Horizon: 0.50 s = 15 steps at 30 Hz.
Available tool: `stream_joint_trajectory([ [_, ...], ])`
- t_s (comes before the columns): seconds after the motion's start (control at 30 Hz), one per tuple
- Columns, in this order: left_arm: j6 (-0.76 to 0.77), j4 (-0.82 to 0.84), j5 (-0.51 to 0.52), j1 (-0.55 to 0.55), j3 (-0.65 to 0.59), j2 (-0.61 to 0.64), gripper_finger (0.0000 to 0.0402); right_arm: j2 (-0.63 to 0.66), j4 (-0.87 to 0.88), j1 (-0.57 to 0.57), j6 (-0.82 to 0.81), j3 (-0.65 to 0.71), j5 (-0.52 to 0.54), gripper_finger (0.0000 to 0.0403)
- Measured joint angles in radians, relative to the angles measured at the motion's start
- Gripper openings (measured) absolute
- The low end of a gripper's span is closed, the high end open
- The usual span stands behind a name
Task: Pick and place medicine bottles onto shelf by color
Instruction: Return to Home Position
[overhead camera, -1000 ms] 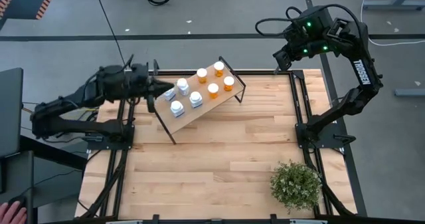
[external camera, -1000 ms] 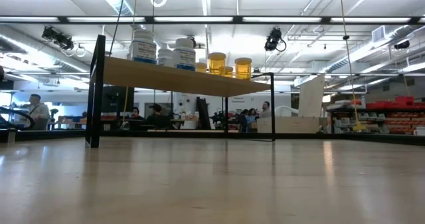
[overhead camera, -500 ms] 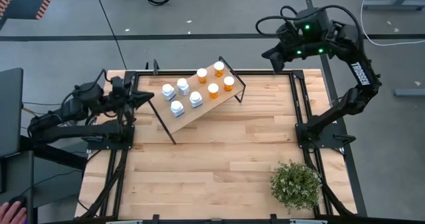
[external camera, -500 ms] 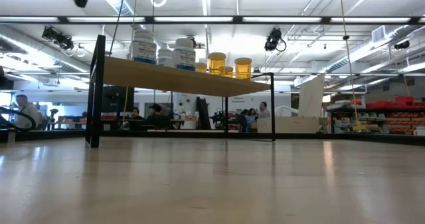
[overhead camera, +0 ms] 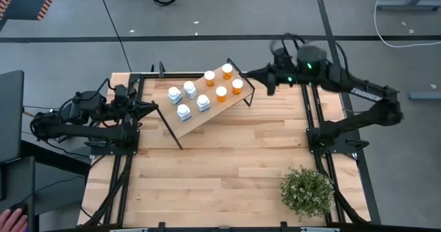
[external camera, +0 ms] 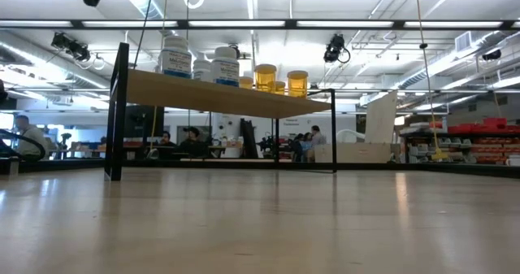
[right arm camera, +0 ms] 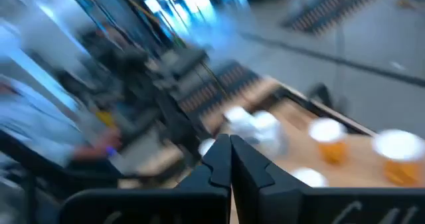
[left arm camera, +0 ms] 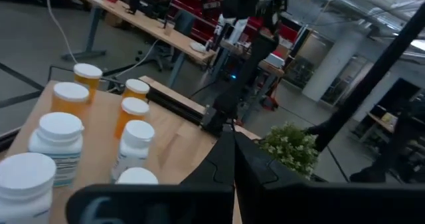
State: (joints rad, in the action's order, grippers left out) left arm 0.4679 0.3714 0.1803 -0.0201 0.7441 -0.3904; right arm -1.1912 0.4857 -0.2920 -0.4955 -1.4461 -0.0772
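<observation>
Apparently sorted: all eight bottles stand on the shelf (overhead camera: 195, 121), and both arms hang clear of it.

I count four white bottles (overhead camera: 189, 100) grouped on the end nearer my left arm and four orange bottles (overhead camera: 223, 82) on the end nearer my right, each colour in its own block. The left gripper (overhead camera: 149, 106) sits just beside the shelf's left edge, fingers clenched on nothing. The right gripper (overhead camera: 265, 82) hovers off the far right corner, also closed and empty. I judge the arms are off the slanted board so they cannot knock anything.
</observation>
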Motion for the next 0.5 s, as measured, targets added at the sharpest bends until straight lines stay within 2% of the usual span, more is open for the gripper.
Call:
stream_joint_trajectory([
  [0.1, -0.009, -0.004, 0.004, 0.021, 0.0, 0.0, 0.0, 0.11, -0.266, 0.039, -0.049, 0.209, 0.032, 0.0005],
  [0.2, -0.061, -0.061, 0.05, 0.023, 0.0, -0.002, 0.0001, 0.195, -0.48, 0.041, -0.086, 0.357, 0.048, 0.0004],
  [0.33, -0.103, -0.161, 0.089, 0.022, 0.0, -0.001, 0.0005, 0.254, -0.505, 0.018, -0.076, 0.434, 0.033, 0.0004],
  [0.5, -0.064, -0.162, 0.085, 0.023, 0.0, -0.001, 0.0002, 0.311, -0.511, 0.002, 0.028, 0.473, -0.01, 0.0004],
])
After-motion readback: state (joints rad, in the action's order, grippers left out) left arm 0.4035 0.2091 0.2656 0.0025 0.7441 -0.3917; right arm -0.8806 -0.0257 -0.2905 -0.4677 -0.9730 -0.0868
